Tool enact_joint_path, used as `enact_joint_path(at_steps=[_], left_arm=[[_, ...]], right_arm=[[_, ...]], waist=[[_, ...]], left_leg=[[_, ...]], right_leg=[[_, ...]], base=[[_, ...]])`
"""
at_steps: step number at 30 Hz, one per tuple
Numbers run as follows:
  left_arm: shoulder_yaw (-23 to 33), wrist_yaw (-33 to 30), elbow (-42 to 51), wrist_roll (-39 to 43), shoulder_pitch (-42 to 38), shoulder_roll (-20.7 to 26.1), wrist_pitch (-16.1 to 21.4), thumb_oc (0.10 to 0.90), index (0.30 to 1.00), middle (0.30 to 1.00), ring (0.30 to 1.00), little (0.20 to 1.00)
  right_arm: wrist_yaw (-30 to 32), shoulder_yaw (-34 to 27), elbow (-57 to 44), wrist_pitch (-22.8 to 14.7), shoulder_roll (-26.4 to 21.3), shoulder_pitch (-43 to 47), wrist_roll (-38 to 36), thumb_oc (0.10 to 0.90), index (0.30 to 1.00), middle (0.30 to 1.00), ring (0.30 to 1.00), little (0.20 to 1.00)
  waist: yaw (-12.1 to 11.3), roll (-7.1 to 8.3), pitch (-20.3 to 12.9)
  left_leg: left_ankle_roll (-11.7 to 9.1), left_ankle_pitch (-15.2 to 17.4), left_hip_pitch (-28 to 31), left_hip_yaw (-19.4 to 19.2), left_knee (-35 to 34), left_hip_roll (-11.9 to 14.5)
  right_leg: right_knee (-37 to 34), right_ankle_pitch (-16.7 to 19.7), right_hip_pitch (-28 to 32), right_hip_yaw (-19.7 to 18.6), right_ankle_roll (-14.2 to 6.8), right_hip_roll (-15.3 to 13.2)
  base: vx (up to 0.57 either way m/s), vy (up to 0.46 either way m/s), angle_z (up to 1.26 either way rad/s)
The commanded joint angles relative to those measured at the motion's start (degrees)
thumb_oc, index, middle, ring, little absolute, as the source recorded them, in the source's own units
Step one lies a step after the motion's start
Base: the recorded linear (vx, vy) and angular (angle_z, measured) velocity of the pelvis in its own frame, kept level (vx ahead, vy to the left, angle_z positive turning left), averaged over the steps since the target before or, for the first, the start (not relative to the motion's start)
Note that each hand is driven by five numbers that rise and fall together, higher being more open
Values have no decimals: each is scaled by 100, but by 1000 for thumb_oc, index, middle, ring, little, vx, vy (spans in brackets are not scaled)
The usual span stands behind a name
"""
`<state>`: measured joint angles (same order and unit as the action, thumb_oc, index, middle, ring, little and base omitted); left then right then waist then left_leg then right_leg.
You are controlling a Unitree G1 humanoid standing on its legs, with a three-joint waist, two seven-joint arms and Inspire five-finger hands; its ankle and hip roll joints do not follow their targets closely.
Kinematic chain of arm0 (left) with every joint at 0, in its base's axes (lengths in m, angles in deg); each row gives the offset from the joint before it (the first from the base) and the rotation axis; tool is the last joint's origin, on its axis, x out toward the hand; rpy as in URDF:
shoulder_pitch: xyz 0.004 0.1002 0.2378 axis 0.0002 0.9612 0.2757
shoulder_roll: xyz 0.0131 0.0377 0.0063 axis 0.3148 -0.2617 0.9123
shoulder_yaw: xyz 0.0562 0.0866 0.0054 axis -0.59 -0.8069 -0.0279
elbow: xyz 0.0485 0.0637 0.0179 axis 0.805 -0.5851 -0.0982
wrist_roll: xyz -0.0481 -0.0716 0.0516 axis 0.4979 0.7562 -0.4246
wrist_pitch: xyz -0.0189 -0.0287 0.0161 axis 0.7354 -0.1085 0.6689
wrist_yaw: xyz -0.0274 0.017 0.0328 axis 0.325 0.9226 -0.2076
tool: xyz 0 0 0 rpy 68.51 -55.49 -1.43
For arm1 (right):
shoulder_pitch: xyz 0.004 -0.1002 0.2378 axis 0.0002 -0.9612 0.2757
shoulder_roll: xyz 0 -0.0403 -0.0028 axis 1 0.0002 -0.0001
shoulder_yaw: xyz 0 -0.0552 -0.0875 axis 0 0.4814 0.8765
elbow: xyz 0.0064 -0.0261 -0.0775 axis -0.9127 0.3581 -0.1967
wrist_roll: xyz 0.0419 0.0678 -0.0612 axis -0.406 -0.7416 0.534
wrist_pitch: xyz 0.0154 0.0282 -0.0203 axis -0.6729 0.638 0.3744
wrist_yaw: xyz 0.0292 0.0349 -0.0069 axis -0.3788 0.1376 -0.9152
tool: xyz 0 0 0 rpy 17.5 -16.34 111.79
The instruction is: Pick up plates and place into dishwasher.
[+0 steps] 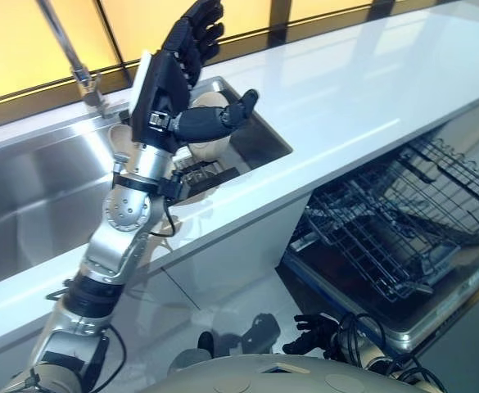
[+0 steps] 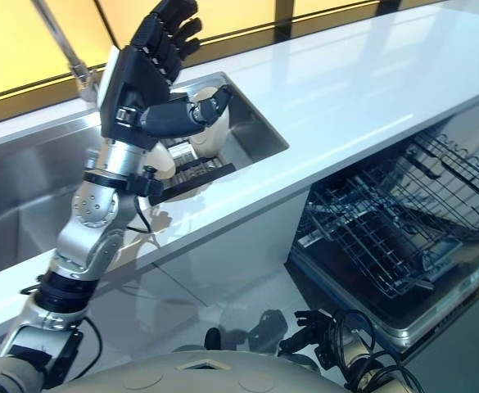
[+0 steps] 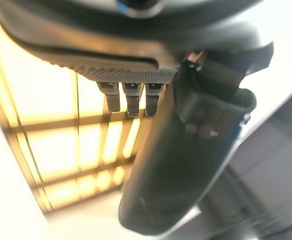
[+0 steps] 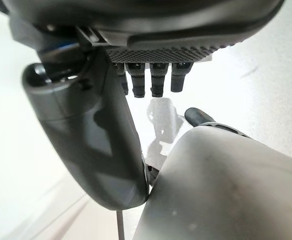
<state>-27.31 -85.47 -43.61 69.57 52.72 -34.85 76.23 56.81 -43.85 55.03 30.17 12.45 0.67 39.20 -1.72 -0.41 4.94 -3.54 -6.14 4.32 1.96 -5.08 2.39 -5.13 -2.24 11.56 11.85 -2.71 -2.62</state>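
Note:
Two beige plates (image 1: 211, 148) stand on edge in a dark rack (image 1: 209, 173) at the right end of the steel sink (image 1: 34, 196); my left hand hides part of them. My left hand (image 1: 170, 80) is raised above the plates, open, with straight fingers (image 3: 128, 102) pointing up and the thumb (image 3: 185, 165) stretched out over the plates; it holds nothing. My right hand (image 1: 313, 331) hangs low by the floor in front of the dishwasher, open and empty, its fingers (image 4: 153, 82) straight. The dishwasher's wire rack (image 1: 395, 229) is pulled out over the open door at the right.
A tall faucet (image 1: 67, 45) rises behind the sink's left part. A white countertop (image 1: 345, 90) runs from the sink to the right above the dishwasher. The open dishwasher door (image 1: 403, 323) juts out low at the right.

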Motion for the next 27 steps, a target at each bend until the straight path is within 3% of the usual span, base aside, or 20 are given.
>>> enact_joint_path(at_steps=[1, 5, 9, 16, 27], left_arm=[[784, -156, -51, -1122, -301, 501, 335, 800, 900, 900, 900, 900], [1226, -88, -598, -1928, -78, 1411, 336, 800, 900, 900, 900, 900], [1456, -112, -1020, -2445, 119, 1903, 339, 800, 900, 900, 900, 900], [1321, 305, -2123, -3074, 166, 2723, 534, 800, 900, 900, 900, 900], [633, 1033, -2930, -3544, -391, 3188, 470, 800, 900, 900, 900, 900]], right_arm=[[4, -12, 79, -103, -9, -113, 109, 800, 900, 900, 900, 900], [-71, -88, 5, -11, -125, -36, 111, 800, 900, 900, 900, 900], [-180, -120, -16, 110, -219, 10, 190, 800, 900, 900, 900, 900], [-359, -166, -84, 204, -378, 18, 282, 800, 900, 900, 900, 900], [-571, -196, -178, 234, -535, 32, 371, 800, 900, 900, 900, 900]], waist=[[-51, 69, -264], [-129, -10, -291], [-141, -86, -293], [-39, -237, -331], [149, -303, -329]], left_leg=[[196, 637, 108, -268, 36, -429], [182, 643, 121, -258, 72, -463], [185, 669, 160, -300, 80, -474], [249, 726, 258, -370, 39, -551], [346, 814, 373, -498, 8, -621]], right_leg=[[153, -45, -321, -34, 33, 342], [222, -74, -338, 15, 34, 287], [273, -101, -337, 16, 23, 242], [374, -124, -363, -27, -49, 160], [466, -87, -424, -150, -184, 98]], base=[[54, 31, 10], [60, 58, 15], [49, 75, 3], [41, 76, 0], [38, 47, -1]])
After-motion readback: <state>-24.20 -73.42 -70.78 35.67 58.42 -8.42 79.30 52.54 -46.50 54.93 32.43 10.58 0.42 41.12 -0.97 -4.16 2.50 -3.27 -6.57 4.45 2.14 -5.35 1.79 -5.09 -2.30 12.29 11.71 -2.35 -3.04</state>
